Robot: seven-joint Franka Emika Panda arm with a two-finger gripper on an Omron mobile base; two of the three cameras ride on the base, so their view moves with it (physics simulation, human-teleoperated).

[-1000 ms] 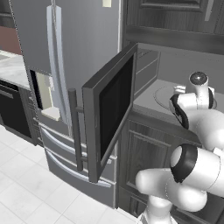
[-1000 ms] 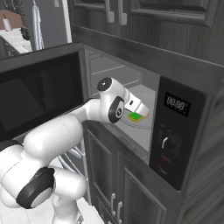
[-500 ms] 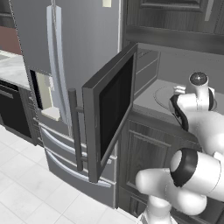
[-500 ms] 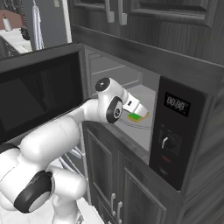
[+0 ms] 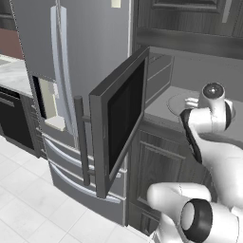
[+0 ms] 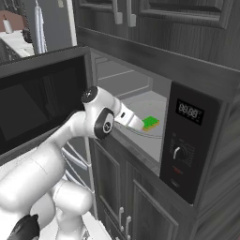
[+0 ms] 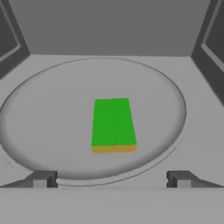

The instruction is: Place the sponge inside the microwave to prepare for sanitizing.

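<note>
Sponge (image 7: 113, 124) sitting flat on the microwave (image 6: 187, 140) turntable (image 7: 52, 109)

Hand view shows its long axis running straight away from the wide-open, empty gripper (image 7: 111, 178), green side up; the left base view has the robot arm hiding it.

Sponge (image 7: 113, 122) matt, green over yellow. Microwave (image 6: 189, 140) interior matt grey, turntable (image 7: 52, 113) smooth; door (image 5: 124, 111) glass dark, glossy. Cabinets (image 6: 140, 211) dark woodgrain.

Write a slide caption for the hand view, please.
Green sponge lying flat on the microwave's round turntable, the open hand just short of it.
</note>
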